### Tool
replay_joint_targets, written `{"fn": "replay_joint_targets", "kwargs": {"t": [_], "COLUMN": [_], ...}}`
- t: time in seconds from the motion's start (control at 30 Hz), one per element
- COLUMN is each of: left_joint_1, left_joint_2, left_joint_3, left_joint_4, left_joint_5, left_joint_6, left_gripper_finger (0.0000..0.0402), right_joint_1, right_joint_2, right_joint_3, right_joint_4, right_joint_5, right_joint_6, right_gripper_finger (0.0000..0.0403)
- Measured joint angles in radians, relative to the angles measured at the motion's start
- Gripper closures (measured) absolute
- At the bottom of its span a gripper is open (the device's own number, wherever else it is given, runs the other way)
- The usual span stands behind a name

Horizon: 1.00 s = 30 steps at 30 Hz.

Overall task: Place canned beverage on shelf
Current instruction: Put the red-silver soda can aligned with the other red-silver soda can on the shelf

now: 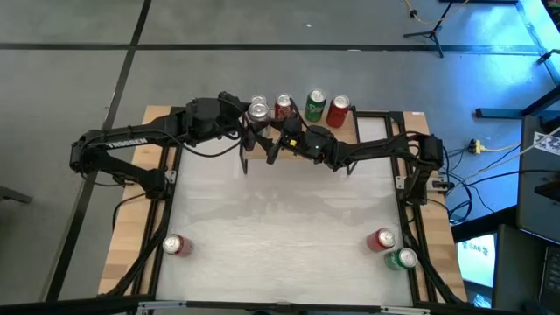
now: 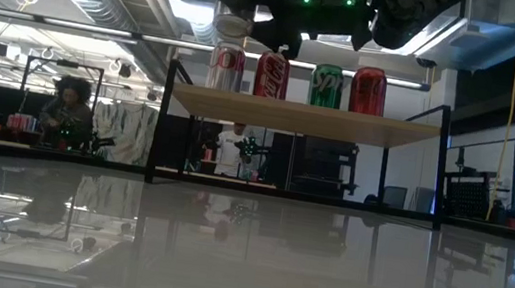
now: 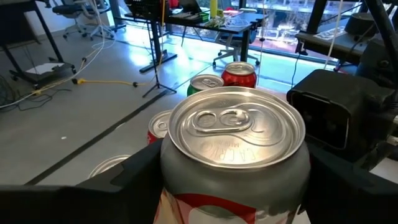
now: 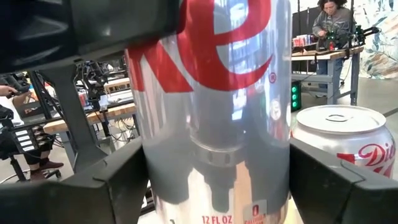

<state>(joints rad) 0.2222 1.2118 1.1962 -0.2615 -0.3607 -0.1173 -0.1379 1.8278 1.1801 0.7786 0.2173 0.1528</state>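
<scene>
The shelf [image 2: 301, 118], a light wood plank on black legs, stands at the table's far edge and carries a silver can [image 2: 227, 67], a red can [image 2: 272, 75], a green can [image 2: 326, 85] and a red can [image 2: 368, 91], all upright. A second silver canned beverage [image 1: 258, 111] hangs just above the shelf's left end [image 2: 234, 26]. My left gripper [image 1: 249, 122] and my right gripper [image 1: 278, 136] are both shut on it. My left gripper pinches the silver can's upper wall [image 3: 168, 168], just under the rim, between its two fingers. It comes about level from the table's left. The can is upright, top up, clear of the shelf. My right gripper pinches the same can's side wall [image 4: 155, 174] between its two fingers, lower on the body. It comes from the table's right. The can stands upright between the fingers, above the cans on the shelf.
A red can [image 1: 178, 246] stands near the table's front left. A red can [image 1: 381, 239] and a green can [image 1: 402, 258] stand at the front right. The wide middle of the white table [image 1: 280, 210] is bare. People are in the room behind.
</scene>
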Motion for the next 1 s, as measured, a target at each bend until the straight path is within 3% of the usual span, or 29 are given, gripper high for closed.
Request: {"fn": "replay_joint_targets", "kwargs": {"t": [0.3, 1.0], "left_joint_1": [-0.001, -0.001], "left_joint_2": [0.001, 0.001], "left_joint_3": [0.0, 0.0], "left_joint_4": [-0.004, 0.001], "left_joint_5": [0.017, 0.008], "left_joint_6": [-0.004, -0.003], "left_gripper_finger": [0.0118, 0.0117], "right_joint_1": [0.0, 0.0], "right_joint_2": [0.0, 0.0], "right_joint_3": [0.0, 0.0], "right_joint_4": [0.002, -0.004], "right_joint_5": [-0.016, -0.055], "right_joint_6": [-0.004, -0.035], "right_gripper_finger": [0.0051, 0.0007]}}
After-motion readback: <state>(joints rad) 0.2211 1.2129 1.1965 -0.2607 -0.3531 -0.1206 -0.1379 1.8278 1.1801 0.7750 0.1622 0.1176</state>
